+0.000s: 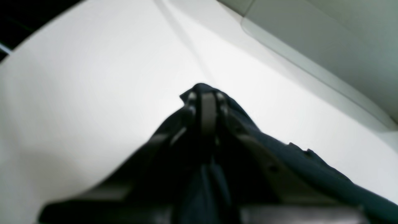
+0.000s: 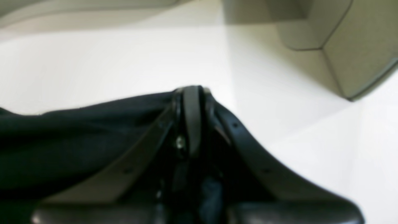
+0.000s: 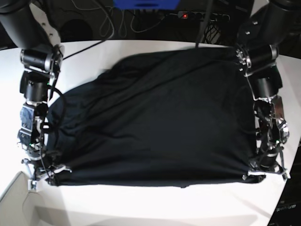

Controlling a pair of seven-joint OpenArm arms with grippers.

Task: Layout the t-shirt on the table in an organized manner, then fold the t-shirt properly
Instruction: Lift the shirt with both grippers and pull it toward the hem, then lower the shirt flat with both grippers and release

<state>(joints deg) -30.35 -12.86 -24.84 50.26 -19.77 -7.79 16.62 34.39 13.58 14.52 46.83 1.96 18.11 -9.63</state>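
Across the white desk [image 3: 155, 202], the black t-shirt [image 3: 155, 122] lies spread wide, wrinkled, with diagonal creases running from its far corner toward the near edge. Left gripper [image 3: 263, 173], at the right of the base view, has its fingers [image 1: 207, 109] pressed together, pinching one near corner of the fabric. Right gripper [image 3: 43, 175], at the left of that view, likewise has its fingers [image 2: 192, 112] pinching the other near corner, so the near hem runs taut between the two. A pale box corner [image 2: 342, 46] stands on the desk just beside the right gripper.
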